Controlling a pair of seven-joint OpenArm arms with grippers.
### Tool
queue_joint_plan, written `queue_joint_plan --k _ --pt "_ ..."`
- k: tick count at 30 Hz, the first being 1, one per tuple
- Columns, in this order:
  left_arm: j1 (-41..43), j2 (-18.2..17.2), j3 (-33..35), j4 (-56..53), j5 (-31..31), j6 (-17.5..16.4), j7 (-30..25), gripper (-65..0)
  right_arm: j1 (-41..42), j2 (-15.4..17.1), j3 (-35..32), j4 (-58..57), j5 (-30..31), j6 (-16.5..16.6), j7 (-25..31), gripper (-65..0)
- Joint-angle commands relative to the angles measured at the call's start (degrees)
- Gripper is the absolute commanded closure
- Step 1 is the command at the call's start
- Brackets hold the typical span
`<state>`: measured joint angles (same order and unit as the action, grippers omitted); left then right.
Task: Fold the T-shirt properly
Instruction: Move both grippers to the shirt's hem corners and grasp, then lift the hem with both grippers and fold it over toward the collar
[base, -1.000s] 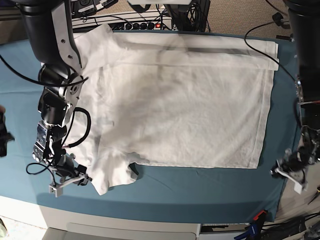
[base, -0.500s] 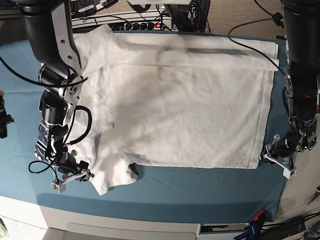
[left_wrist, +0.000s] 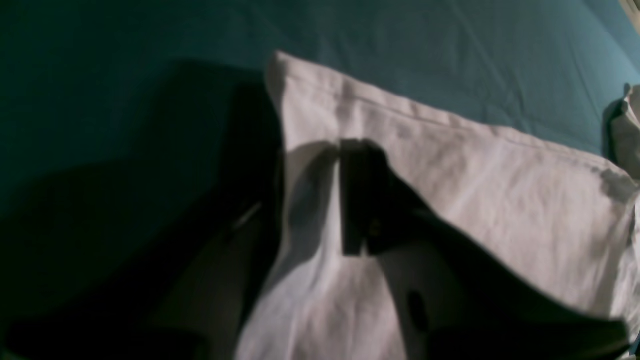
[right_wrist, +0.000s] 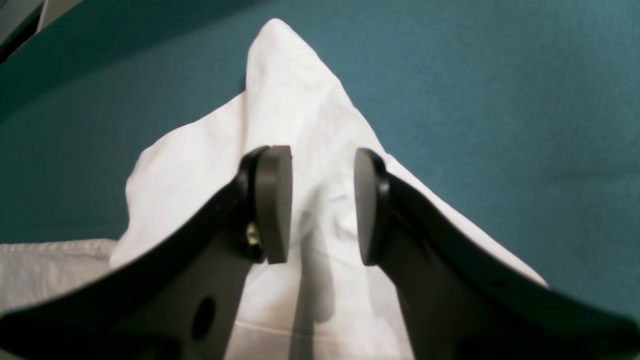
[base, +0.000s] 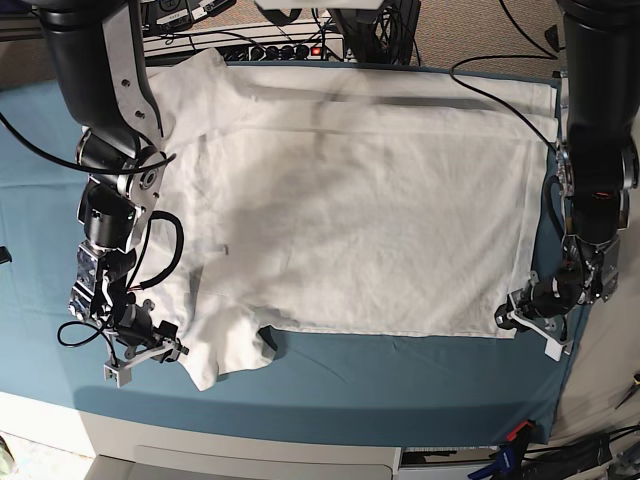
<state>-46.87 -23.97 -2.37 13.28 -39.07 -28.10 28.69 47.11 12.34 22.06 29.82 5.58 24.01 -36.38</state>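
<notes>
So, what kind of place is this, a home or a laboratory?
Probably a robotics laboratory: a large white cotton T-shirt lies on a table with a teal-blue cloth, between two black robot arms, with cables and electronic equipment behind.

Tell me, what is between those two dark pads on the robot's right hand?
White cloth: a peaked corner of the T-shirt lies under the gap of the open right hand, on the teal table cloth. The right wrist view shows it.
</notes>
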Motion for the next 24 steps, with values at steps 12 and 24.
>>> queue_joint_plan --k 12,24 --pt "-2.0 0.0 -0.1 0.9 -0.6 -0.4 -0.7 0.0 2.4 1.0 0.0 0.8 0.5 0.5 3.1 -21.0" --pt "-2.0 0.0 -0.1 0.9 -3.3 -3.5 -0.2 0.0 1.4 8.4 0.0 0.4 -1.4 -2.2 3.0 -21.1"
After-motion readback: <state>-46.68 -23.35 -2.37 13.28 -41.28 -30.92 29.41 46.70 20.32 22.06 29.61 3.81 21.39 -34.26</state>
